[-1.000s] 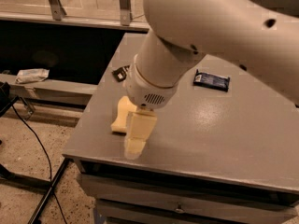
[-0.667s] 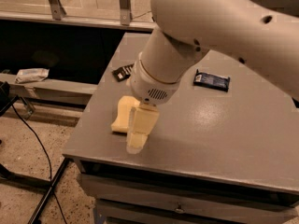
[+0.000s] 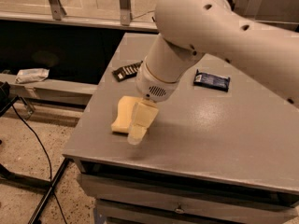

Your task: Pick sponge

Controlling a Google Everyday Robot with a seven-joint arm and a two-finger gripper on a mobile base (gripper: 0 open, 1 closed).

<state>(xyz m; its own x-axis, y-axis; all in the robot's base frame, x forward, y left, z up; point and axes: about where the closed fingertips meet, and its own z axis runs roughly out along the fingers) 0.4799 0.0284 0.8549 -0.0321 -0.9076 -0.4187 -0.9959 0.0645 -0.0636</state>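
Hand [image 3: 138, 125] creeps slightly up and back over last second, now overlapping right side of sponge [image 3: 122, 117]. Sponge unmoved, lying flat near front-left corner of worktop [image 3: 210, 125]. Hand apart or clamped: cannot tell. Likely grasp alignment; no lift yet.

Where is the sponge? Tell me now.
In the camera view, the sponge lies near the table's lower-left corner, with the gripper beside its right edge.

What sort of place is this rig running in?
Probably a lab or workshop: grey metal table, speckled floor, loose cable. The claw is at the sponge by the table's edge.
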